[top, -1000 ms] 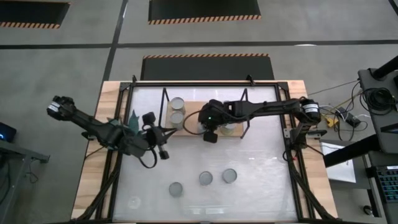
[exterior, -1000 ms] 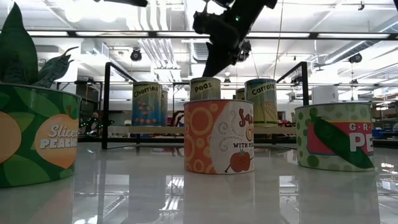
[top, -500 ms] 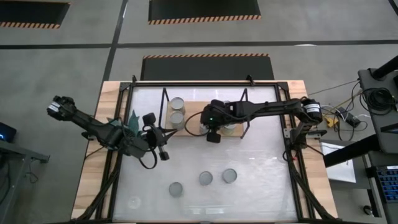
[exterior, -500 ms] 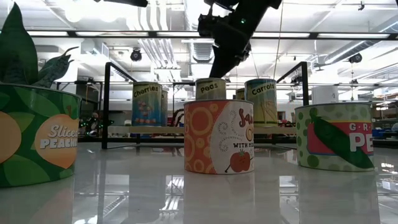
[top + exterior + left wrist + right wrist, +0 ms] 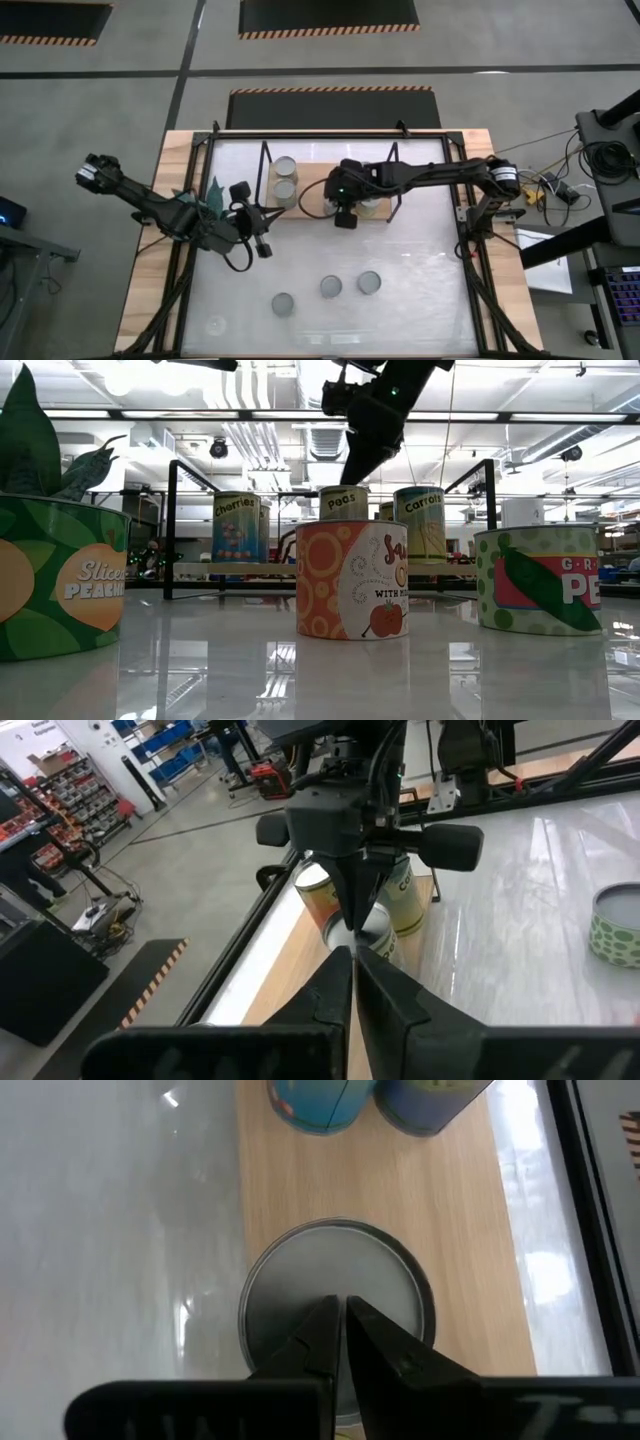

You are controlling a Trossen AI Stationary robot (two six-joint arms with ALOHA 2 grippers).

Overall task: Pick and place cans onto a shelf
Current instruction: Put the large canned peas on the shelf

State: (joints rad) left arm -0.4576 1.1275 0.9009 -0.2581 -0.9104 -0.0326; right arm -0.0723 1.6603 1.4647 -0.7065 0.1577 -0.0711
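The right hand [image 5: 345, 217] hangs over the shelf [image 5: 310, 196], fingers pressed together and empty, just above the silver top of the peas can [image 5: 335, 1295] on the wood board. 2 cans [image 5: 285, 177] stand at the shelf's left end and a carrots can [image 5: 420, 522] beside the peas can. 3 more cans [image 5: 330, 288] wait on the table [image 5: 420, 270] in front. The left hand [image 5: 262, 236] rests closed near the plant [image 5: 205, 195].

The right gripper [image 5: 344, 214] is hiding part of the Peas can [image 5: 344, 502]; the peaches can [image 5: 55, 575] is running off-frame.
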